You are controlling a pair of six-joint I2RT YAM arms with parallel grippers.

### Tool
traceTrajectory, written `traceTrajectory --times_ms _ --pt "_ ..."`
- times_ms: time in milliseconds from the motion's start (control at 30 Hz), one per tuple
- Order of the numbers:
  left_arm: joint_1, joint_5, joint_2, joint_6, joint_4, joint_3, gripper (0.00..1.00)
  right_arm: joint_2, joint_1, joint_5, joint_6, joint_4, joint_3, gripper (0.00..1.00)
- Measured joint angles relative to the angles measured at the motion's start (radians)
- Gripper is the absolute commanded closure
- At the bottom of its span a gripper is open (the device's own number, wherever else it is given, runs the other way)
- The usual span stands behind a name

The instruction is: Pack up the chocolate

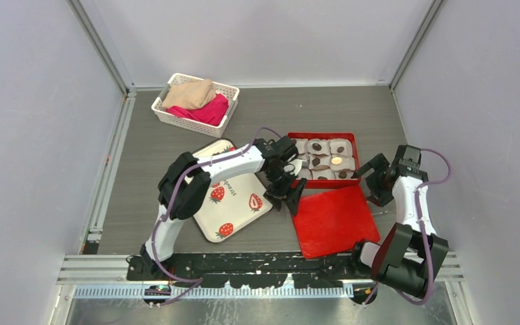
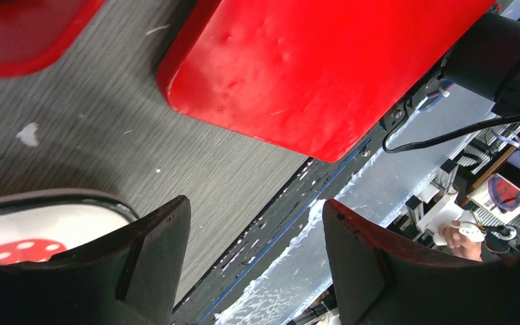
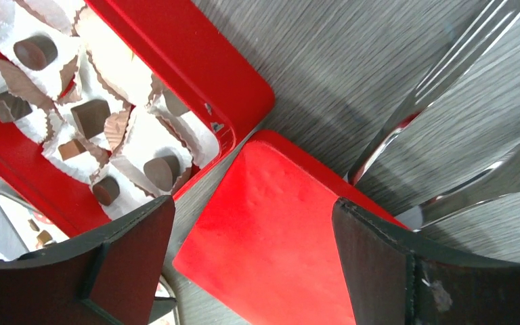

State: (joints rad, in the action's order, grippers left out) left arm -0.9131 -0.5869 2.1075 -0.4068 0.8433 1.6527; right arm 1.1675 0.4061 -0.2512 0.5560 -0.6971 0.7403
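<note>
The chocolate (image 1: 317,145) sits as small dark lumps in white paper cups inside a red box (image 1: 354,143). In the right wrist view the chocolate (image 3: 91,115) and the box's rim (image 3: 196,61) fill the upper left. A flat red lid (image 1: 335,220) lies on the table in front of the box. My left gripper (image 1: 292,202) hangs open by the lid's left corner, and my left gripper (image 2: 254,210) holds nothing. My right gripper (image 1: 367,175) is open and empty at the box's right front corner. My right gripper (image 3: 254,210) looks down on the lid (image 3: 277,230).
A strawberry-print tray (image 1: 238,211) lies left of the lid, partly under my left arm. Metal forks (image 3: 440,88) rest on the table right of the lid. A white basket (image 1: 164,116) with cloths stands at the back left. The table's front edge (image 2: 291,203) runs close below the left gripper.
</note>
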Motion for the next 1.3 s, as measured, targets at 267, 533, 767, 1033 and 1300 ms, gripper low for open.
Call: traceTrajectory --times_ms 267,533,767,1033,1300 --pt "-0.025 -0.027 0.035 -0.007 0.000 0.018 0.28 0.003 0.000 0.072 -0.009 0.055 -0.006 0.06" --pt "-0.027 -0.065 0.061 -0.034 -0.002 0.018 0.28 0.042 0.000 0.057 0.000 0.123 -0.055 0.06" --pt "-0.028 -0.078 0.077 -0.054 -0.007 0.018 0.28 0.063 0.000 0.003 0.015 0.160 -0.078 0.06" --pt "-0.028 -0.092 0.095 -0.058 -0.013 0.018 0.28 0.053 0.000 -0.088 0.044 0.160 -0.111 0.08" --pt "-0.027 -0.123 0.119 -0.064 0.010 0.021 0.28 -0.043 0.007 -0.151 0.053 0.125 -0.118 0.19"
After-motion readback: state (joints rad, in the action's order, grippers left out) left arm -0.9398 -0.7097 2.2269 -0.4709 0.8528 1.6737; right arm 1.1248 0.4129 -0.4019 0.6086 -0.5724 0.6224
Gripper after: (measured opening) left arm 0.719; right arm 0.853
